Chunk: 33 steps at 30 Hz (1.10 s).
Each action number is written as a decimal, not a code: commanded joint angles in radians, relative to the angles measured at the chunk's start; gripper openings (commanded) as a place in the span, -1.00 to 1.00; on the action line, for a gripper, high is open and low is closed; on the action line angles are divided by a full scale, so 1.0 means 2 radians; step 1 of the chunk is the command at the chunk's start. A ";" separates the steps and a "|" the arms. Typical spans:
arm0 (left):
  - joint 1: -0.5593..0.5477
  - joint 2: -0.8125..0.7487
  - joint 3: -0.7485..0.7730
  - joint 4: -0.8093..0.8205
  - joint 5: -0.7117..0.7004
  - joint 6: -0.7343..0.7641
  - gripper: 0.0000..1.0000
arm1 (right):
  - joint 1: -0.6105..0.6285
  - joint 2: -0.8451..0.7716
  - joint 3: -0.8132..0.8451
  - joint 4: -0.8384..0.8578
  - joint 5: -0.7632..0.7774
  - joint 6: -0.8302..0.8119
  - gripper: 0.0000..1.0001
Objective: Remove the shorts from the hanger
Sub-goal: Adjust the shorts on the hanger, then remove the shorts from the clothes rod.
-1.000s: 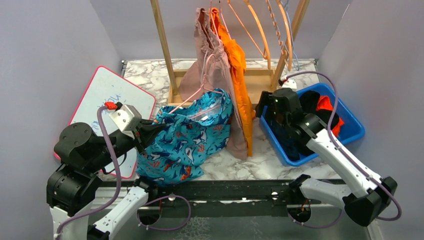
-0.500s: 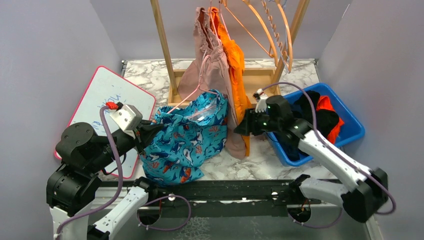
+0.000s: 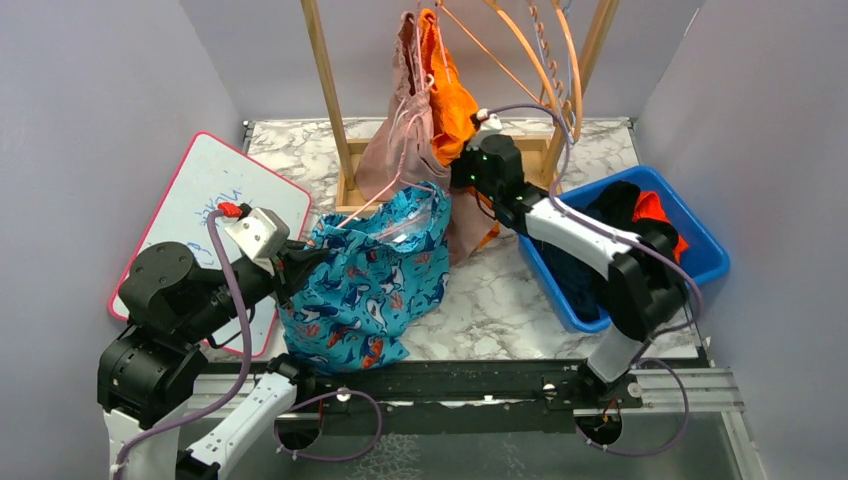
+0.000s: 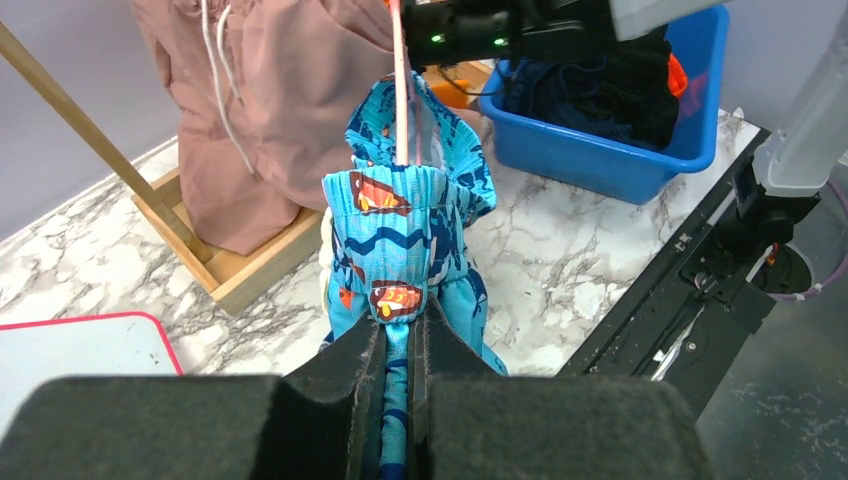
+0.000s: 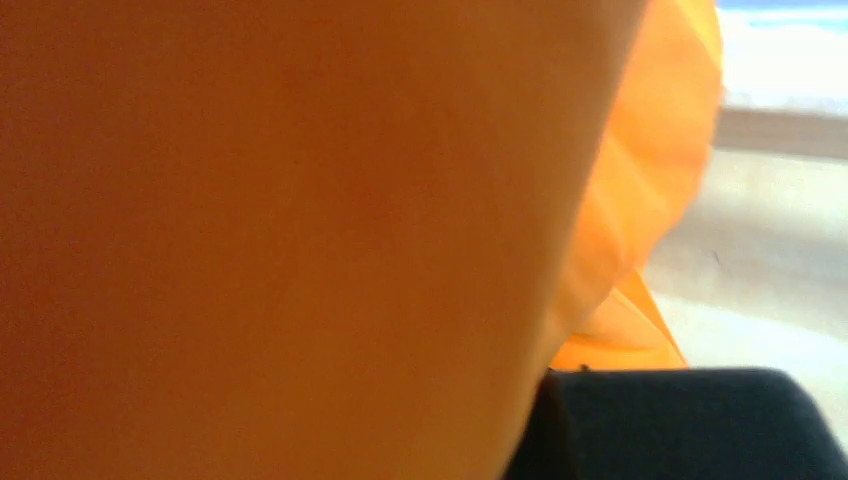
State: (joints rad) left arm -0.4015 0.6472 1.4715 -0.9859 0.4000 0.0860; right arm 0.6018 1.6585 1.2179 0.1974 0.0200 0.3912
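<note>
The blue cartoon-print shorts [image 3: 365, 285] [image 4: 400, 235] hang from a pink hanger [image 3: 372, 201] [image 4: 399, 90] and droop onto the table. My left gripper [image 3: 290, 268] [image 4: 398, 330] is shut on their waistband at the near left side. The bright orange shorts [image 3: 452, 105] [image 5: 300, 200] hang on the wooden rack [image 3: 325, 90] beside the dusty pink shorts [image 3: 400, 150]. My right gripper [image 3: 462, 172] is pressed into the orange shorts, which are bunched up against it. In the right wrist view orange cloth fills the frame and only one dark finger [image 5: 690, 425] shows.
A blue bin [image 3: 705, 260] at the right holds dark and red-orange shorts [image 3: 650, 208]. A whiteboard [image 3: 200, 195] lies at the left. Empty hangers [image 3: 545, 60] hang on the rack's right half. Purple walls close in on both sides.
My right arm has swung from the blue bin up and left to the orange shorts, which now bunch higher. The left gripper has kept its hold on the blue shorts.
</note>
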 commanded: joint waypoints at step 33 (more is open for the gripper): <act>0.001 0.034 -0.199 0.207 0.227 -0.042 -1.00 | 0.005 -0.491 -0.283 -0.066 -0.164 0.138 0.32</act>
State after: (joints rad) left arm -0.4015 0.6918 1.1156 -0.7128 0.7361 0.0357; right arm 0.6079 0.7383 0.6590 -0.0944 -0.0731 0.5690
